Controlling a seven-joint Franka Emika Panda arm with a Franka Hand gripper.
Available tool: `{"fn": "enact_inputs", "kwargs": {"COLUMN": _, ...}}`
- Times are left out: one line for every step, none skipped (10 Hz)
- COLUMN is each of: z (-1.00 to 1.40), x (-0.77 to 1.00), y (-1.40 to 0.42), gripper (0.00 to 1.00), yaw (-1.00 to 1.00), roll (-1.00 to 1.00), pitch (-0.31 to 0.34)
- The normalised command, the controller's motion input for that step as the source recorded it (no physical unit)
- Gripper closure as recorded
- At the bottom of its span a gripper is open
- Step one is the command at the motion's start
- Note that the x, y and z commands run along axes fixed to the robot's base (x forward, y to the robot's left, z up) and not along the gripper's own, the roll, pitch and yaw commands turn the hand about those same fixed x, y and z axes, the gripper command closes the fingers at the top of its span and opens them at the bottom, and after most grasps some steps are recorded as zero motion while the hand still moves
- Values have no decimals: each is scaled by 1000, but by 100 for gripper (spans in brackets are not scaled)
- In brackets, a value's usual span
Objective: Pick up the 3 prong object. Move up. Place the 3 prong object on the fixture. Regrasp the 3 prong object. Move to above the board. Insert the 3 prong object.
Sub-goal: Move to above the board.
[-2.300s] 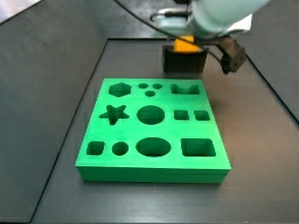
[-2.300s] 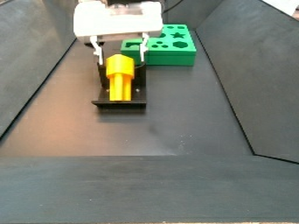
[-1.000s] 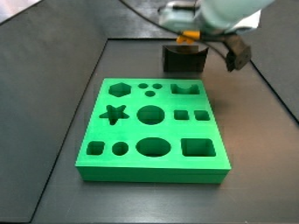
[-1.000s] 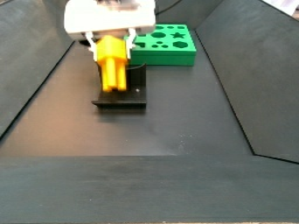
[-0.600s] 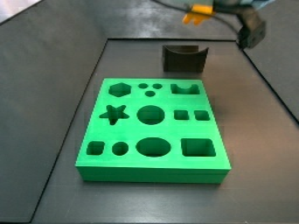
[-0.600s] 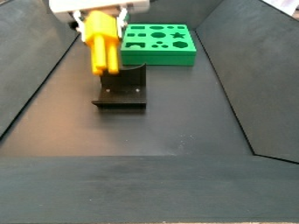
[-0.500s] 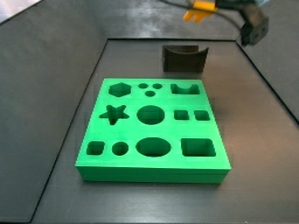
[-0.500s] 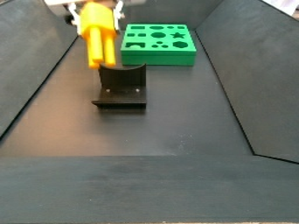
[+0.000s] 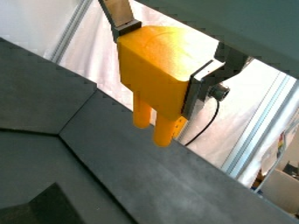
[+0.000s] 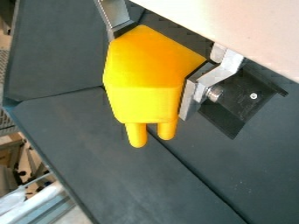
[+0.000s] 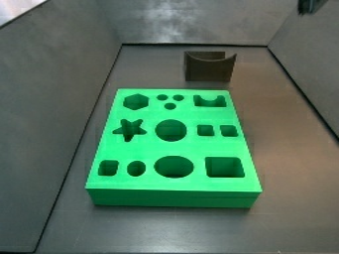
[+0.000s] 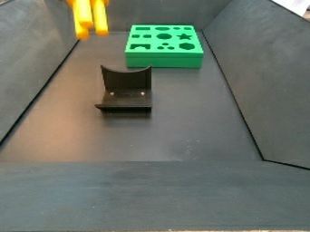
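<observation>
High at the far left in a side view, the 3 prong object [image 12: 83, 18] hangs clear above the floor, prongs pointing down. In both wrist views the gripper [image 10: 146, 66] has its silver fingers [image 10: 114, 16] clamped on the orange block's sides. Below sits the fixture [image 12: 125, 89], bare. Further right and farther back, the board [image 12: 165, 44] lies flat.

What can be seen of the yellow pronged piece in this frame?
The yellow pronged piece looks like smooth orange-yellow plastic: a chunky block with short rounded prongs at one end. In both wrist views the end effector clamps its body between silver fingers, prongs pointing away from the wrist. A side view shows it high in the air, prongs down, touching nothing else.
</observation>
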Motion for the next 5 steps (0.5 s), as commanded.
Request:
{"fn": "enact_inputs", "kwargs": {"z": 427, "x": 40, "y": -5, "gripper": 100, "yaw": 117, "roll": -33, "pitch": -40}}
{"fn": "enact_inputs", "kwargs": {"z": 255, "x": 26, "y": -3, "gripper": 100, "yaw": 84, "roll": -39, "pitch": -42}}
{"fn": "enact_inputs", "kwargs": {"z": 344, "x": -679, "y": -1000, "gripper": 100, "yaw": -31, "roll": -1000, "pitch": -116}}
{"fn": "enact_inputs", "kwargs": {"z": 334, "x": -681, "y": -1000, "gripper": 100, "yaw": -37, "roll": -1000, "pitch": -121}}
{"fn": "enact_inputs", "kwargs": {"z": 352, "x": -731, "y": -1000, "gripper": 100, "yaw": -41, "roll": -1000, "pitch": -151}}
